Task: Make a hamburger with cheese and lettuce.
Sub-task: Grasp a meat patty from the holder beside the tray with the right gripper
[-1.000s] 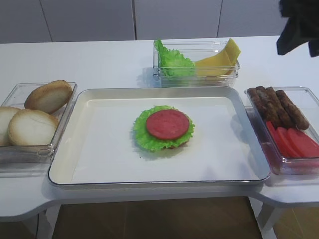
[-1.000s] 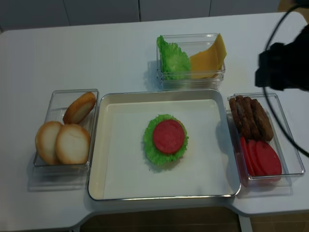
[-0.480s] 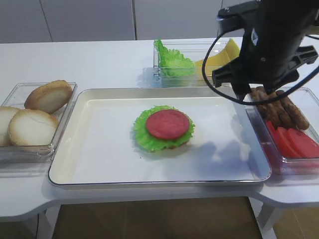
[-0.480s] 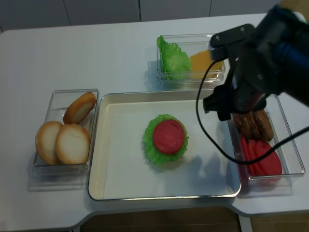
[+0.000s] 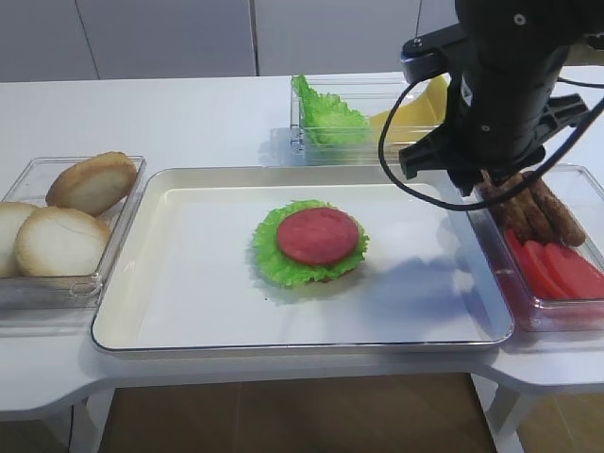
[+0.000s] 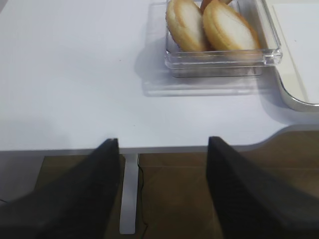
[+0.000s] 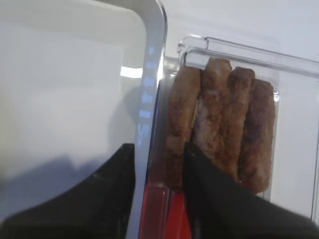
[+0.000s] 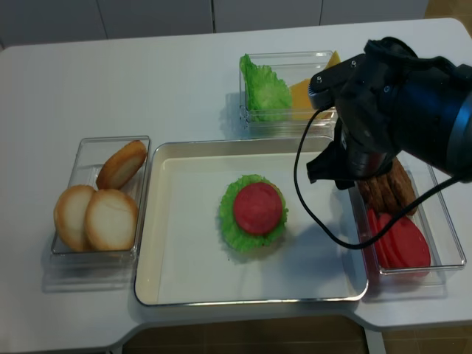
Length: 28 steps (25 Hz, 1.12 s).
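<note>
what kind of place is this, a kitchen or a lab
Probably a lab bench staged as a burger station, not a real kitchen: a plain white table, ingredients sorted into clear plastic bins, a metal tray holding the half-built hamburger, and no stove or sink in view.

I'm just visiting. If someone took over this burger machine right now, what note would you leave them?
Right pincer: open, empty, hanging over the near edge of the patties bin, beside the tray.
Left pincer: open, empty, off by the table's front edge near the buns.
Hamburger: mid-tray, with lettuce and a red slice on top so far.
Cheese: in the back bin with the spare lettuce, untouched.
Left to do: probably a patty, then cheese, then a bun top.
</note>
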### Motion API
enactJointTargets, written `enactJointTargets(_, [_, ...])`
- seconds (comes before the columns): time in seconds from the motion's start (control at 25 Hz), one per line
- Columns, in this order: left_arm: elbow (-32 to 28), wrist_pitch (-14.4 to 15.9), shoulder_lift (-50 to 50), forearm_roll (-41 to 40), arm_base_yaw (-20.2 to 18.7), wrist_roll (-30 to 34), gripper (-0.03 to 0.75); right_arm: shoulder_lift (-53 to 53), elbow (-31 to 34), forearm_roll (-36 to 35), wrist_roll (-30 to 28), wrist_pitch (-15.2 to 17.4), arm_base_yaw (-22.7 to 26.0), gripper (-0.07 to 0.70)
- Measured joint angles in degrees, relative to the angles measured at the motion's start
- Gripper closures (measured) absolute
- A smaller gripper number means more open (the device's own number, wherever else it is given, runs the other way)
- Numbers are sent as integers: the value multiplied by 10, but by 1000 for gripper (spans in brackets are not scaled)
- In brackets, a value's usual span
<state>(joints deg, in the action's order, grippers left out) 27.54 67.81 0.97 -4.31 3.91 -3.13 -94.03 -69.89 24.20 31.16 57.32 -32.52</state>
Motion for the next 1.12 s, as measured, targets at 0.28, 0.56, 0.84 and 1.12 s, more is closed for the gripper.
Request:
enactJointTargets(0.28, [0, 0, 0, 0, 0, 0, 300, -11, 0, 14, 0, -6, 0, 382])
enactJointTargets(0.56, [0, 0, 0, 0, 0, 0, 300, -17, 0, 30, 0, -5, 0, 382])
enactJointTargets(0.84, [0, 0, 0, 0, 0, 0, 300, -28, -1, 35, 0, 1, 0, 382])
enactJointTargets(1.12, [0, 0, 0, 0, 0, 0, 300, -35, -1, 41, 0, 3, 0, 391])
